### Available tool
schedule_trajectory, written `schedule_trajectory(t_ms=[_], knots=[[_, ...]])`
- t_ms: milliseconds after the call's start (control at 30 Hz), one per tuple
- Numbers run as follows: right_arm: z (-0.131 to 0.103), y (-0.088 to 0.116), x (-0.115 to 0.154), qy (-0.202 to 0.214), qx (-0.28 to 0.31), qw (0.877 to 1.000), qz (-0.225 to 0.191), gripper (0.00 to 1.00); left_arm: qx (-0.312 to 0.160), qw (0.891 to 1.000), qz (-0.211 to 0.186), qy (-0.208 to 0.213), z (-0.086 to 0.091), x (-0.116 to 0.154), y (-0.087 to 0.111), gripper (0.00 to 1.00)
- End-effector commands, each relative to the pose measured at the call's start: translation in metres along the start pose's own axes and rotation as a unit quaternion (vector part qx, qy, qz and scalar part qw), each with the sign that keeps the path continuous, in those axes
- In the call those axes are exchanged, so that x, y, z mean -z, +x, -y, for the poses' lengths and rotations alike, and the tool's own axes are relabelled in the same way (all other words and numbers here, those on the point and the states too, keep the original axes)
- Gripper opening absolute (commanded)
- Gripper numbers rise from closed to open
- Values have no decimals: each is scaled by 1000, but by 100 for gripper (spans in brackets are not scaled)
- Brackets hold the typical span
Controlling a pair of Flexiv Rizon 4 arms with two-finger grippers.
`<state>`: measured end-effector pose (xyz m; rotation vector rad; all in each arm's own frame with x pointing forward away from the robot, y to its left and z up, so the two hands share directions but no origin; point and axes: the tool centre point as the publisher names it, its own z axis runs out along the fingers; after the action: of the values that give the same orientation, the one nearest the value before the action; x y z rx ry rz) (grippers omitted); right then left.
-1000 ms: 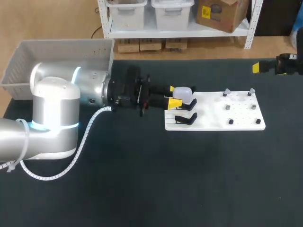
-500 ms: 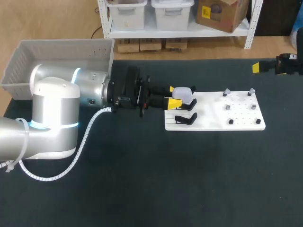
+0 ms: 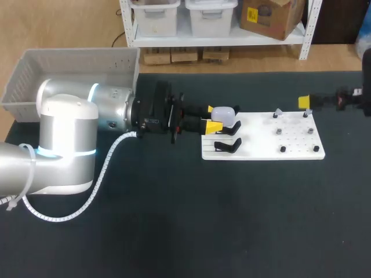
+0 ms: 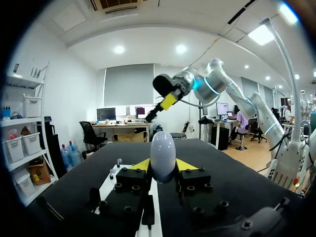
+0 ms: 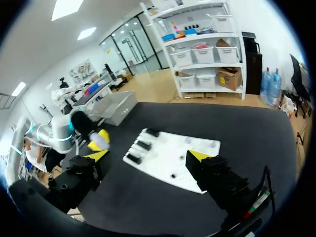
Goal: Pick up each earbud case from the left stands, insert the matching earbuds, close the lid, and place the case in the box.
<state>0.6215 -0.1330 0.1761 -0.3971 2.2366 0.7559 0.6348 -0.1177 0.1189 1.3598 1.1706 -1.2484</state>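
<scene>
Movement was all on your right: your right gripper (image 3: 304, 102), fingers wide apart and empty, came in from the table's (image 3: 174, 220) edge toward the white board's (image 3: 261, 145) far corner. Your left gripper (image 3: 212, 117) stayed clamped on the earbud case (image 3: 225, 114) at its stand, unlifted. Nothing stood above it; the box (image 3: 35, 87) sat behind that arm.

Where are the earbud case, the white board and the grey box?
earbud case (image 3: 225, 114), head view, on its rounded top.
white board (image 3: 261, 145), head view, on a bare patch of its surface.
grey box (image 3: 81, 62), head view, on its far wall.
</scene>
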Motion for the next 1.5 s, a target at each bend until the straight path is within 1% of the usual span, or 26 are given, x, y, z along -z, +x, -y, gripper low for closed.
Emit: schedule_trajectory(t_ms=[33,233,367,533,733,867,1100,1233,1500], knots=[[-28,12,8,-1,12,1000,3,100,-1,1000,1,-1,1,1,1,0],[-65,24,-7,-26,30,999,-26,100,-1,1000,1,-1,1,1,1,0],[-82,30,-21,-43,33,998,-43,100,-1,1000,1,-1,1,1,1,0],[-103,39,-46,-62,35,995,-68,100,-1,1000,1,-1,1,1,1,0],[-125,41,-71,-88,44,992,-85,100,-1,1000,1,-1,1,1,1,0],[-128,41,-84,-92,43,990,-94,100,-1,1000,1,-1,1,1,1,0],[-121,38,-105,-87,24,991,-103,100,-1,1000,1,-1,1,1,1,0],[-116,37,-111,-80,4,991,-107,100,-1,1000,1,-1,1,1,1,0],[-110,34,-118,-68,-9,992,-107,100,-1,1000,1,-1,1,1,1,0]])
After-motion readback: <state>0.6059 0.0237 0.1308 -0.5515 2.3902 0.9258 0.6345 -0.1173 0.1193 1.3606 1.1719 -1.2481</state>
